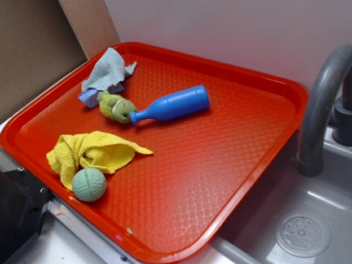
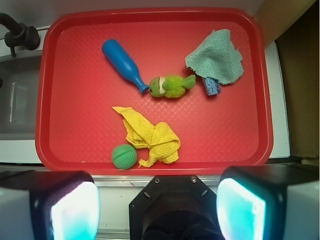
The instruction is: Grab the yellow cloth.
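Nearest the wrist camera, the gripper [image 2: 158,207] hangs above the tray's front edge with its two fingers [image 2: 47,205] spread wide and nothing between them, so it looks poised to descend rather than carrying anything. Just beyond, on the red tray [image 2: 250,150], the pale green ball [image 2: 124,156] sits touching the near edge of the yellow cloth [image 2: 150,137]. The cloth lies crumpled in the tray's front part, one pointed corner stretched toward the tray's middle; that bunched ridge probably offers the easiest pinch, though the ball beside it could be nudged. Farther back lie a blue bottle [image 2: 122,63] and a green plush toy [image 2: 170,86], nose to neck. At the far corner a pale blue-grey cloth [image 2: 216,56] drapes over a small blue block [image 2: 213,87]
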`<state>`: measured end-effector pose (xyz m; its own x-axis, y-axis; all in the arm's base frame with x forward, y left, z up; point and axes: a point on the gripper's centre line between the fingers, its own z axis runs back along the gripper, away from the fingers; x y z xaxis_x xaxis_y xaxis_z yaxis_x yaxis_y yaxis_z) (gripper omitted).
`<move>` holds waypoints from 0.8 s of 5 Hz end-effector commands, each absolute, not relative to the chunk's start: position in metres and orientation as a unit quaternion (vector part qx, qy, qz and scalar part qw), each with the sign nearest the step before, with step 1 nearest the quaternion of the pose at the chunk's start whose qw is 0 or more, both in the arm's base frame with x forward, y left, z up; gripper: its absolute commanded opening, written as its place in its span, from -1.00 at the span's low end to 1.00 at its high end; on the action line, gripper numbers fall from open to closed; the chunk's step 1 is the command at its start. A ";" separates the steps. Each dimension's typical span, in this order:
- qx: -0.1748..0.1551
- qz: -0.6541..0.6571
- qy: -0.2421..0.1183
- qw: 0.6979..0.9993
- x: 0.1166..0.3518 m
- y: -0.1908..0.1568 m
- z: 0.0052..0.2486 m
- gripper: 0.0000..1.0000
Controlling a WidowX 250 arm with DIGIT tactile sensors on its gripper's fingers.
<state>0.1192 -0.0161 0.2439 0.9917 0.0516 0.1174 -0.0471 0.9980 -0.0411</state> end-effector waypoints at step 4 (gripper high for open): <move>-0.038 0.250 -0.040 0.967 0.161 -0.016 0.101 1.00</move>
